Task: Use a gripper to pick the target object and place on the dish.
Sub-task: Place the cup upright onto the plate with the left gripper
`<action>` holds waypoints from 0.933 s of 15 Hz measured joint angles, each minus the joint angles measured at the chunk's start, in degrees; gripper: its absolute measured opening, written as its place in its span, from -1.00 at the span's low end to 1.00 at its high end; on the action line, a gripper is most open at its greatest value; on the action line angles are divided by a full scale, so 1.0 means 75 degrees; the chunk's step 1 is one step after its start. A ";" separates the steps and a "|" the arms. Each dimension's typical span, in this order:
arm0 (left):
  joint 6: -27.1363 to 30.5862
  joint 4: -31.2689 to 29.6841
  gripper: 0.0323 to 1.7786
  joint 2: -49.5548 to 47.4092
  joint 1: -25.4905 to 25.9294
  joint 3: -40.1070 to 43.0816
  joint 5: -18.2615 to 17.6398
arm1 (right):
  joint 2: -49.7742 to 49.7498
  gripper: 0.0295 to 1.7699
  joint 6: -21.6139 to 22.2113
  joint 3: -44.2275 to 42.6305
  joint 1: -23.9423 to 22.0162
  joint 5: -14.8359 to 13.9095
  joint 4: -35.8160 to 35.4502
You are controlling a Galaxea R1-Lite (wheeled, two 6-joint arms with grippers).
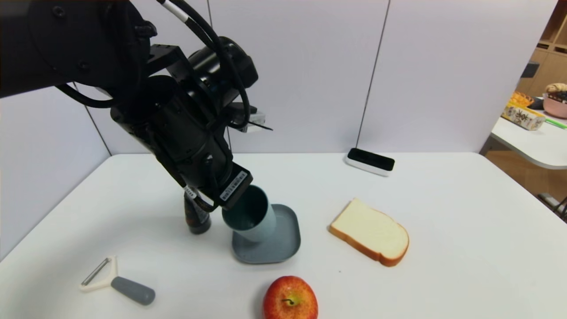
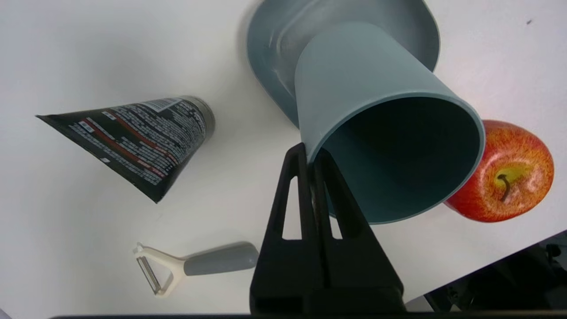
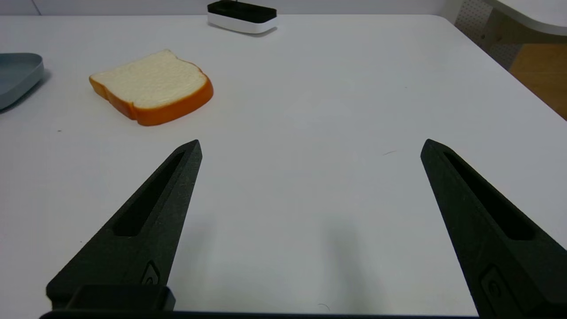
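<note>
Above the square slate-blue plastic dish, pinching the pale teal plastic tumbler, likely light and stiff, sensibly by its rim in narrowed left gripper; over table, idle, wide right gripper.

It looks like a lab or test bench: a white table backed by plain pale panels, a cabled black robot arm reaching over it, and beyond, a second table and wooden shelving.

Apple (red) near dish.
</note>
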 joint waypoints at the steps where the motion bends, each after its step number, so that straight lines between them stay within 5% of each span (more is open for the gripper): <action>1: 0.0007 0.0141 -0.96 0.0042 -0.0029 -0.0002 0.0000 | 0.0000 0.93 -0.0003 0.0000 0.0000 -0.0007 0.0000; 7: 0.0050 0.0254 -0.96 0.0358 -0.0059 -0.0078 0.0021 | 0.0000 0.93 -0.0003 0.0000 0.0000 0.0000 0.0000; 14: 0.0102 -0.0736 -0.96 0.1022 -0.0091 -0.0127 0.0015 | 0.0000 0.93 0.0000 0.0000 0.0000 -0.0003 0.0000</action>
